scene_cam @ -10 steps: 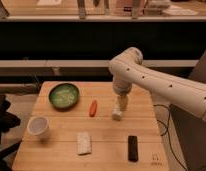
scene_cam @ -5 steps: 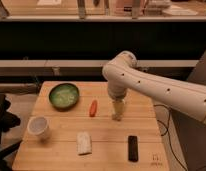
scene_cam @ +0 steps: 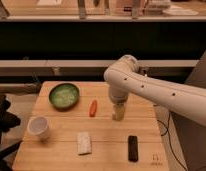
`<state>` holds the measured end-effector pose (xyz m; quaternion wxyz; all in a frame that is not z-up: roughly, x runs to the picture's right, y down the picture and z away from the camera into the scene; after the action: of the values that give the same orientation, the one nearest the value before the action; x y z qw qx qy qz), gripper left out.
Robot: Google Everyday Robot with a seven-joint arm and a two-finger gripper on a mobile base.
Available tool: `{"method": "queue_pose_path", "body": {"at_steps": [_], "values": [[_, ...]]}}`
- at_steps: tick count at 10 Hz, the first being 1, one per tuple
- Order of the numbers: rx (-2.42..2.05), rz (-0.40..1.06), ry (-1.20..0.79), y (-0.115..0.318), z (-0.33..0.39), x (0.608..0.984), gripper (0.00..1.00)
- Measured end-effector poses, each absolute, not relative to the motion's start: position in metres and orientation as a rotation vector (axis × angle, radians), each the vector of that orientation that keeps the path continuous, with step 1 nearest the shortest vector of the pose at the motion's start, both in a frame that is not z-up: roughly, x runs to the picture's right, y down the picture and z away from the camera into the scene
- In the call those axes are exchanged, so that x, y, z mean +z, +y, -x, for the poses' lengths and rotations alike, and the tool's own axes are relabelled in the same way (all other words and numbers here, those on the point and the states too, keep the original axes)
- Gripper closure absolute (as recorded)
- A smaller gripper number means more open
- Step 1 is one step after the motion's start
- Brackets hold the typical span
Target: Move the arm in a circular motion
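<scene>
The large white arm [scene_cam: 151, 87] with small dark dots reaches in from the right over a wooden table [scene_cam: 61, 155]. Its bulbous joint bends down above the table's middle. The beige gripper [scene_cam: 117, 114] points straight down, its tip well above the tabletop, just right of a small red-orange object [scene_cam: 93, 107]. It holds nothing that I can see.
A green bowl [scene_cam: 64, 95] sits at the table's back left. A white cup [scene_cam: 38, 127] stands at the left edge. A pale rectangular packet [scene_cam: 84, 142] lies near the front, a black bar [scene_cam: 132, 148] at the front right. A dark chair [scene_cam: 2, 120] stands left of the table.
The arm's joint and gripper have shifted slightly toward the front of the table across the three frames. The objects on the table have not moved.
</scene>
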<state>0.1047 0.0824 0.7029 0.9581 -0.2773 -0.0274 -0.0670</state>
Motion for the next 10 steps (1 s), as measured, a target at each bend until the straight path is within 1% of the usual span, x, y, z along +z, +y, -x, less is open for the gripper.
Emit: {"method": "queue_pose_path", "body": {"at_steps": [7,10], "values": [[-0.045,0.577,-0.053,0.087,-0.125,0.703,0.2],[0.012,0.585,-0.039,0.089,-0.156,0.702,0.2]]}}
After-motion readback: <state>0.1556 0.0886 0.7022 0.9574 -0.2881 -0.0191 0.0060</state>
